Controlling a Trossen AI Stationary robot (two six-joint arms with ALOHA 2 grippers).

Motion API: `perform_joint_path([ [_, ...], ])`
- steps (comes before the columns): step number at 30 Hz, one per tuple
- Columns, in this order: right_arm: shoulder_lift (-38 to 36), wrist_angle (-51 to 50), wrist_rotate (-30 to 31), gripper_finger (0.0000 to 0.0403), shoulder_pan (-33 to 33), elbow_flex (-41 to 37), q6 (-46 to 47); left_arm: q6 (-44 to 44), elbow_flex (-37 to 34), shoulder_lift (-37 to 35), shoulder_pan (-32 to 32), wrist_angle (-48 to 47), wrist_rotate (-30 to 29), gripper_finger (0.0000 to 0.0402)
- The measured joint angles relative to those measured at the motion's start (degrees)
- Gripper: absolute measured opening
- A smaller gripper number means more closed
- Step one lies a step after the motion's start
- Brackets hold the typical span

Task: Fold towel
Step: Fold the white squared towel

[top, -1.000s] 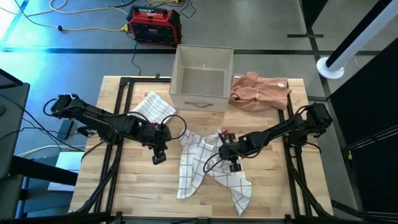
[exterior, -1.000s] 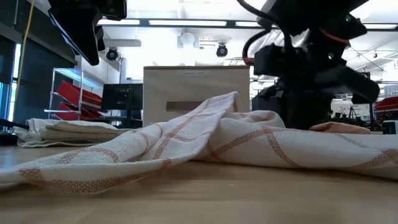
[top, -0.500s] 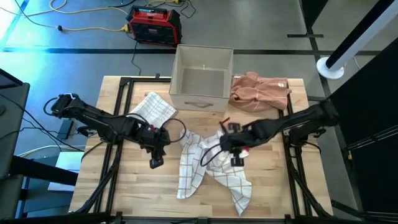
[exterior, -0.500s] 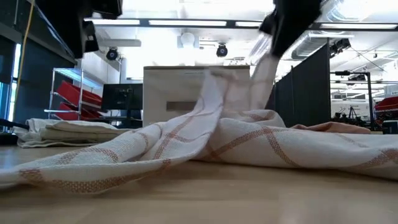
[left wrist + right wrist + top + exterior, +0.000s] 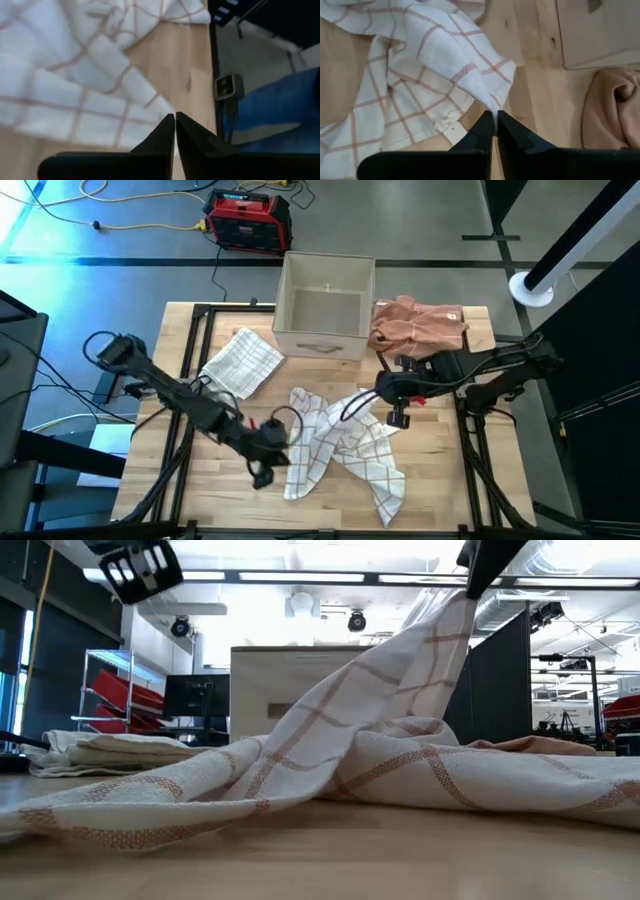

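Observation:
A white towel with an orange check [image 5: 335, 445] lies crumpled in the middle of the table. One part of it is drawn up in a peak [image 5: 420, 650]. My right gripper [image 5: 397, 417] is shut on the top of that peak, above the towel's far right part. My left gripper [image 5: 262, 472] hangs shut above the table, just left of the towel's near left edge [image 5: 150, 102]. It touches nothing and shows high up in the low view [image 5: 140, 568]. My right gripper pinches a bunched tip of the towel [image 5: 489, 106] between its two fingers, coming from above. Whether this is an edge or a fold does not show. The cloth slopes down from the hold in a taut ridge [image 5: 350, 700], and the rest lies on the table.
An open beige box [image 5: 325, 305] stands at the far middle, with a crumpled peach cloth [image 5: 415, 325] to its right. A folded checked towel [image 5: 240, 360] lies at the far left. Bare wood shows near the front edge.
My right gripper has risen and gone toward the table's far right, drawing one part of the towel up into a taut peak while the rest stays on the table. My left gripper has moved toward the near edge, to beside the towel's near left edge.

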Motion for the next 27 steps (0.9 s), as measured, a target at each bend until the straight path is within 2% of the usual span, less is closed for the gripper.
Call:
perform_joint_path([
  [5,0.0,-0.07,-2.15,0.0001,-2.76,0.0,-4.08,-5.12,0.04,10.12,-2.62,9.6,4.93,0.0075],
  [9,0.01,-0.08,-2.76,0.0001,-4.73,-0.02,-7.21,-5.36,4.22,16.46,-5.48,8.83,6.04,0.0116],
  [12,0.0,-0.09,-2.75,0.0001,-6.0,-0.02,-8.58,-3.19,9.66,20.2,-7.56,1.48,3.46,0.0129],
  [19,0.02,0.02,-2.78,0.0001,-7.74,-0.04,-11.01,-1.08,20.14,28.61,-10.38,-12.73,-6.04,0.0131],
  [22,0.02,0.14,-2.78,0.0001,-7.85,-0.04,-11.11,-3.91,21.5,30.9,-10.2,-15.54,-9.27,0.0131],
  [27,0.02,0.17,-2.86,0.0001,-7.85,-0.04,-11.2,-4.56,21.73,33.31,-9.78,-15.29,-10.69,0.0131],
])
